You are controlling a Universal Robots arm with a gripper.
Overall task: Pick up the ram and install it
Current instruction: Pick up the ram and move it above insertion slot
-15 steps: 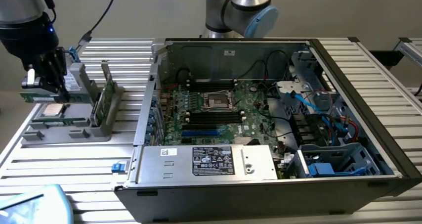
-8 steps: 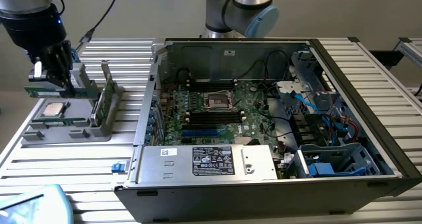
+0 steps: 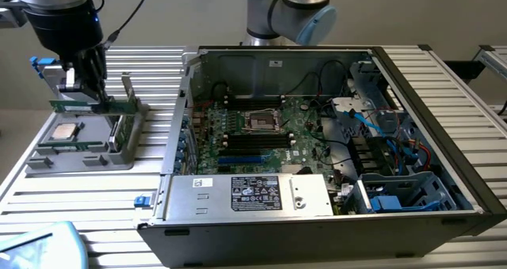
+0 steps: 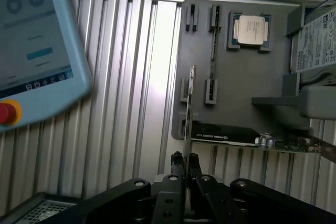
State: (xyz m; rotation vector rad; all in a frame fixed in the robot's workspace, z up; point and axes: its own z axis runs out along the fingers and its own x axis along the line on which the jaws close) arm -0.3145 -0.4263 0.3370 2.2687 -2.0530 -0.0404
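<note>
1. Currently, the ram (image 3: pixel 71 106) is gripped by the gripper (image 3: pixel 94 103), whose jaws are drawn nearly together onto the thin board. In the wrist view it is seen edge-on, pinched flat between the two fingers (image 4: pixel 177 163).
2. The stick is held level above the grey tray (image 3: pixel 47 162) at the exterior view's left. It appears to be lifted clear of its slot, though contact with the tray's upper edge cannot be fully ruled out.
3. The pick-up part of the task is therefore judged to be done, or all but done.
4. The install part is judged not yet begun: the ram is held well apart from the open computer case (image 3: pixel 237 67), and the black memory slots (image 3: pixel 255 141) on the board inside are seen without this stick in them.
5. A processor (image 3: pixel 63 132) is seen lying in the tray, and a second thin stick (image 4: pixel 212 51) appears to be seated in a neighbouring tray slot. Neither is touched by the gripper.
6. Roughly the first half of the work is thus counted as complete; getting the stick to the case and seating it are what is left.
</note>
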